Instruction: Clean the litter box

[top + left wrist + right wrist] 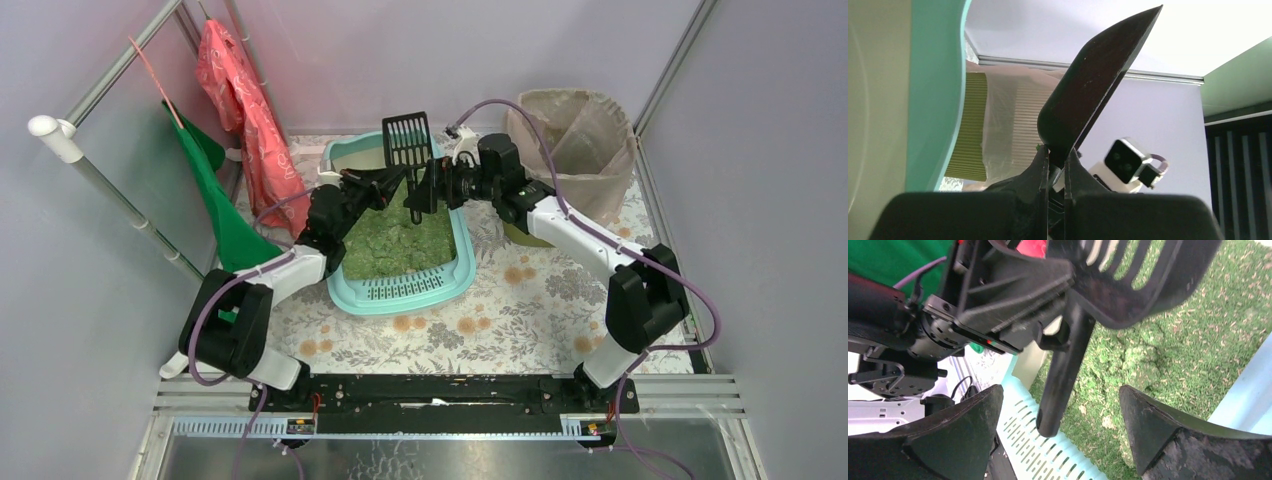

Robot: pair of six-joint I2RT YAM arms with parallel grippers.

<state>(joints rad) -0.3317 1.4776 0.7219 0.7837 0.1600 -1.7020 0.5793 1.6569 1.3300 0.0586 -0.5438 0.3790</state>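
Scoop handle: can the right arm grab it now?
Probably yes. The right gripper is open and the scoop handle hangs between its jaws, with nothing blocking. The left gripper holds the scoop higher up.

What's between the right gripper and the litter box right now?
The handle of the black scoop, held by the left gripper, hangs inside the open right gripper, above the green granules of the litter box. The right wrist view shows it.

My left arm point(285, 268) and right arm point(585, 235) reach forward and inward, wrists nearly meeting. My left gripper point(1057, 159) is clamped on the scoop point(1098, 85); my right gripper point(1060, 395) faces it, fingers spread wide.
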